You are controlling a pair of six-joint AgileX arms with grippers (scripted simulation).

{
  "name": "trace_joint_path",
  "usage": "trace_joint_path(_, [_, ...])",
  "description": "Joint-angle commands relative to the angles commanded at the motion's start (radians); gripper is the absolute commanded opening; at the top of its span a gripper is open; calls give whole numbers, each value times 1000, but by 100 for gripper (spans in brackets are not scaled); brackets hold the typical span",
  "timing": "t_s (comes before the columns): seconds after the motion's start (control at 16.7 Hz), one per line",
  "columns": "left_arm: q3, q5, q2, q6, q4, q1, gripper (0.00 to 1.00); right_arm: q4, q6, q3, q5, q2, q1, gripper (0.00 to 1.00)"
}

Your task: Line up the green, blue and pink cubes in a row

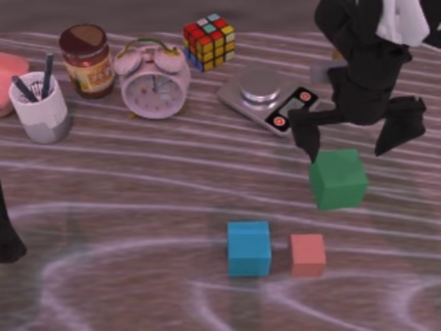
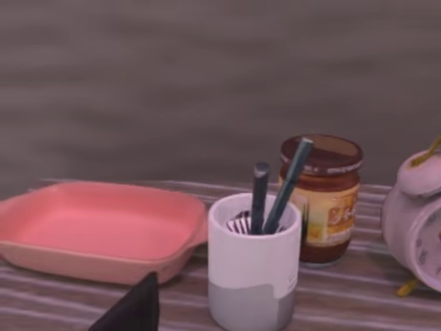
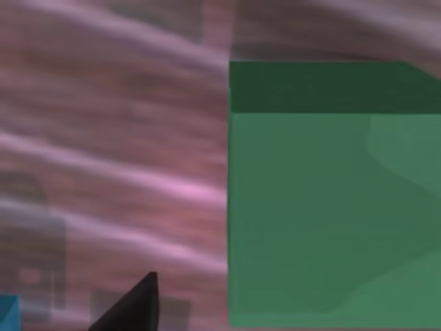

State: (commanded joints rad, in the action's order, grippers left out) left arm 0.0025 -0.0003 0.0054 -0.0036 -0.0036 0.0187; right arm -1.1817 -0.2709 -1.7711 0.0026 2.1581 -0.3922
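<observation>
The green cube (image 1: pixel 337 181) stands on the table at the right, slightly turned, farther back than the other two. The blue cube (image 1: pixel 249 248) and the pink cube (image 1: pixel 308 253) sit side by side nearer the front, a small gap between them. My right gripper (image 1: pixel 348 152) hovers over the green cube's far edge, open, with its fingers spread wider than the cube. In the right wrist view the green cube (image 3: pixel 331 207) fills the frame beside one dark fingertip (image 3: pixel 134 307). My left arm (image 1: pixel 8 241) is parked at the left edge, one fingertip (image 2: pixel 134 310) showing well off to the side.
Along the back stand a pink tray (image 2: pixel 96 227), a white cup with cutlery (image 1: pixel 40 107), a brown jar (image 1: pixel 87 58), an alarm clock (image 1: pixel 155 83), a multicoloured puzzle cube (image 1: pixel 209 41) and a kitchen scale (image 1: pixel 269 96).
</observation>
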Motion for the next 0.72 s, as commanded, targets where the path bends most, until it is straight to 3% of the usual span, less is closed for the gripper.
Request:
trace_joint_path(0.42, [-3, 0, -5, 4, 4, 1, 100, 15, 1, 11, 0, 9, 3, 100])
trace_joint_path(0.72, [-3, 0, -5, 4, 4, 1, 100, 213, -1, 130, 1, 74, 0, 100])
